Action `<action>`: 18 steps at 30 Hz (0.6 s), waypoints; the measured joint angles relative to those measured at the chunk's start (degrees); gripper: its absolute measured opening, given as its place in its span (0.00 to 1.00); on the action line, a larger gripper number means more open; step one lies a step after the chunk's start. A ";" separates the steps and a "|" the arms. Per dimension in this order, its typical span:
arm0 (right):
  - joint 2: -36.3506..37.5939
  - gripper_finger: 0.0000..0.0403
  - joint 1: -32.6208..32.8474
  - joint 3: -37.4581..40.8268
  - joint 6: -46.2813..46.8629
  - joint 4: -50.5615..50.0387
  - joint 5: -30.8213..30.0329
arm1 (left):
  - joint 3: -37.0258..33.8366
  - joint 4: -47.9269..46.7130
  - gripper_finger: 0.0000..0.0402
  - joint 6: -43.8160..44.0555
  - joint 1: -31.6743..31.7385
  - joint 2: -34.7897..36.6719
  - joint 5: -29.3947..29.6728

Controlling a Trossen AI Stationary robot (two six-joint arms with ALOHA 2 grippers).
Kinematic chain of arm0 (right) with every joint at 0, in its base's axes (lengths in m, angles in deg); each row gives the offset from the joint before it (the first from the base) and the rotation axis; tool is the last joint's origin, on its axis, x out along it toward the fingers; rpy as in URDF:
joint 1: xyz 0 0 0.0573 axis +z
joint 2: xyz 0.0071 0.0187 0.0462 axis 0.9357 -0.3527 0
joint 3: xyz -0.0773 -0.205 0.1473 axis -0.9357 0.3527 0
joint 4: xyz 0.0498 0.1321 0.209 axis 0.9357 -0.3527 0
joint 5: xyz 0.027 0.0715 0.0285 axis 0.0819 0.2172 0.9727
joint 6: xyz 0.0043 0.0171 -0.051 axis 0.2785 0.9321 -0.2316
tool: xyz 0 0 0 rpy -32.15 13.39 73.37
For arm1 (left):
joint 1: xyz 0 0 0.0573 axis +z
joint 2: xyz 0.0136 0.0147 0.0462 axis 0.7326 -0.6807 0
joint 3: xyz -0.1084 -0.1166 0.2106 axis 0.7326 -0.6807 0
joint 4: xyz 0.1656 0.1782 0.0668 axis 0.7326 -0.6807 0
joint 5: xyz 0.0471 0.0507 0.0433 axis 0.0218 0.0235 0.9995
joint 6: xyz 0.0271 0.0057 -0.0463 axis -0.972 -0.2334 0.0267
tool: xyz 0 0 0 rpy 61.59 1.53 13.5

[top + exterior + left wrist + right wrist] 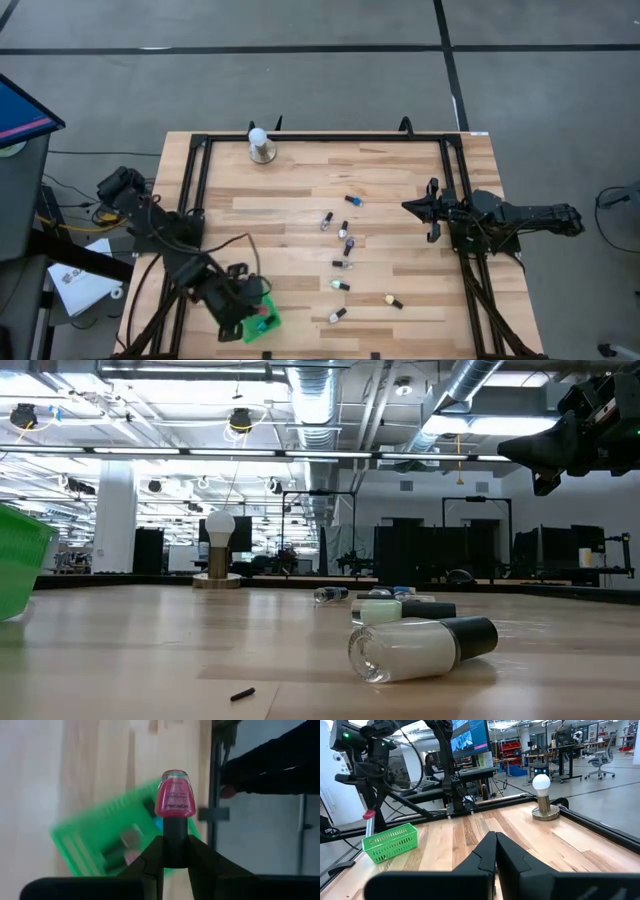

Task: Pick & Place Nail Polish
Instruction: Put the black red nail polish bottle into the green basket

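The left tool [175, 851] is clamped on the dark cap of a pink nail polish bottle [174, 793], carrying it glass end forward directly over the green basket [97, 837], seemingly so a release drops it among the bottles already inside. That arm reaches well above the worktop's [300, 225] near left part, wrist angled downward. The remaining nail polish bottles [345, 262] lie scattered on their sides mid-worktop. The right tool [495, 851], fingers pressed together, waits raised at the right edge, pointing toward the ball-topped stand [543, 797].
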 joint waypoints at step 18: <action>0.00 0.00 0.02 0.01 -0.16 0.00 0.00 | -7.37 0.82 0.12 41.81 -2.92 -0.37 -3.20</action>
